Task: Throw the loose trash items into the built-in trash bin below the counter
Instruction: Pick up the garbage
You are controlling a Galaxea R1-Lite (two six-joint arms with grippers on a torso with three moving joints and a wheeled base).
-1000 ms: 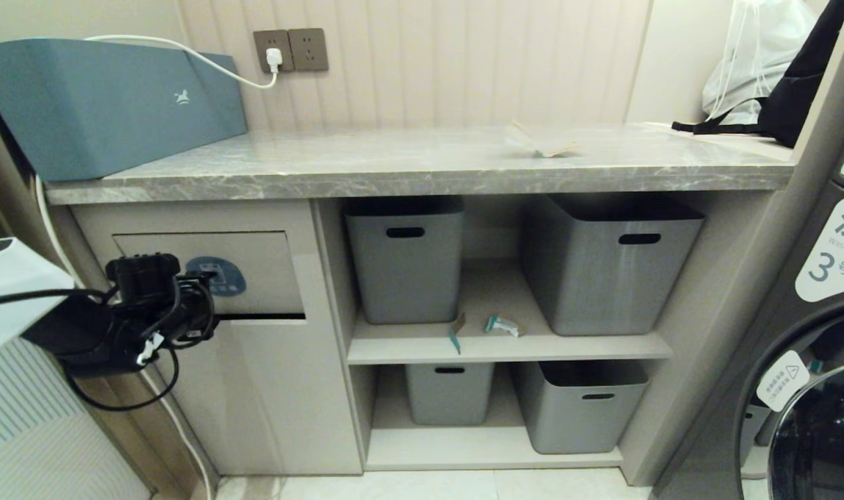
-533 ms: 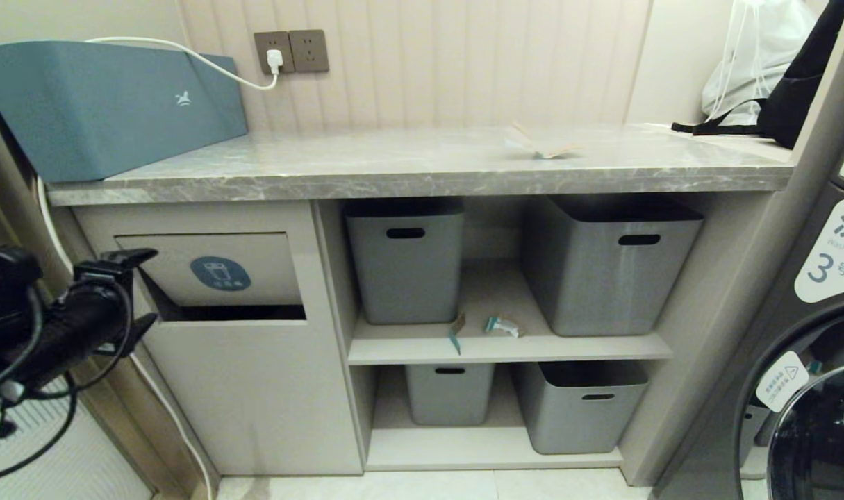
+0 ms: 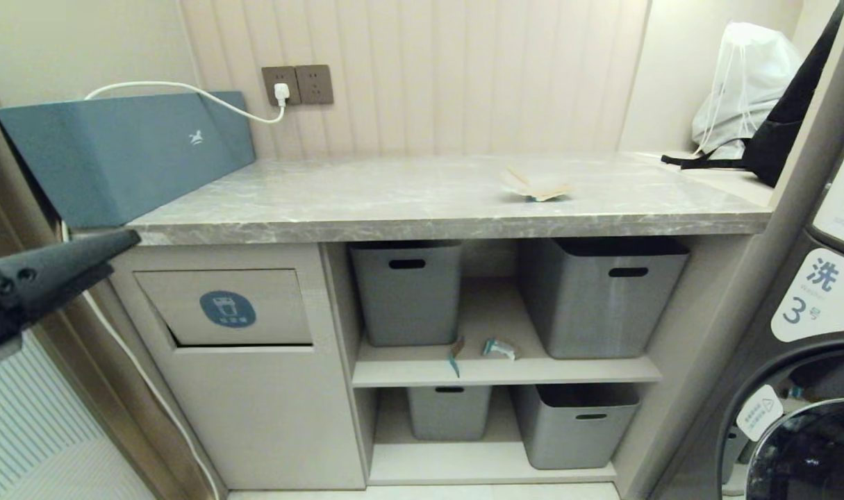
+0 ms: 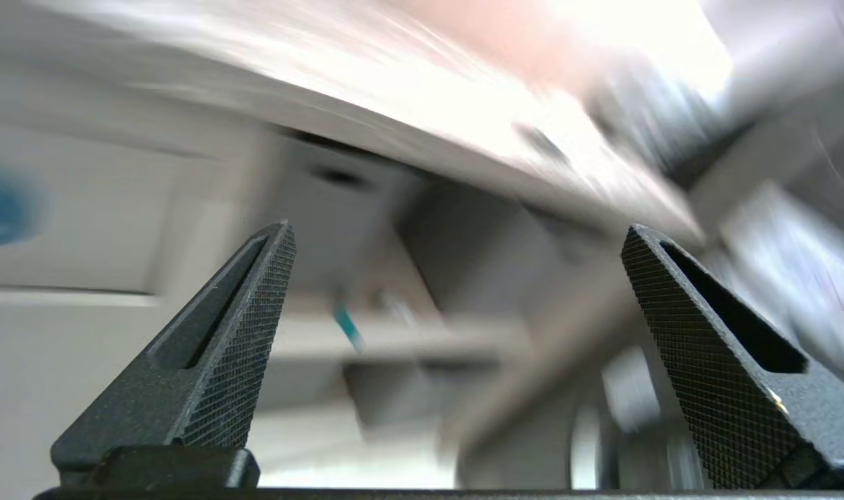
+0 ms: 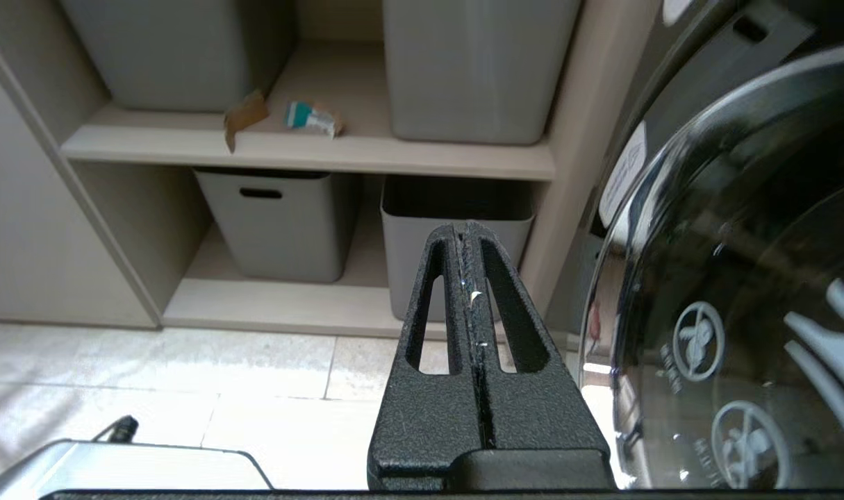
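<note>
A torn brown paper scrap point(image 3: 537, 186) lies on the grey marble counter point(image 3: 394, 208), right of centre. On the upper shelf, between two tubs, sit a brown scrap with a teal sliver point(image 3: 455, 350) and a crumpled teal-and-white wrapper point(image 3: 499, 347); both also show as the scrap point(image 5: 244, 114) and the wrapper point(image 5: 312, 118). The trash bin flap point(image 3: 227, 309) with its blue sticker stands slightly ajar at its lower edge. My left gripper point(image 4: 458, 232) is open and empty, left of the flap and clear of it; one of its fingers point(image 3: 67, 267) shows. My right gripper point(image 5: 467, 232) is shut and empty, low beside the washer.
Several grey tubs point(image 3: 406, 292) fill the shelves. A teal-blue box point(image 3: 126, 149) with a white cable sits on the counter's left end. A white drawstring bag point(image 3: 745, 76) and a black bag sit far right. The washing machine door point(image 5: 741, 292) is close to my right gripper.
My left gripper has drawn back from the flap to the left and opened wide. The flap swung inward, then most of the way back. The head camera rose, shifting the scene down.
</note>
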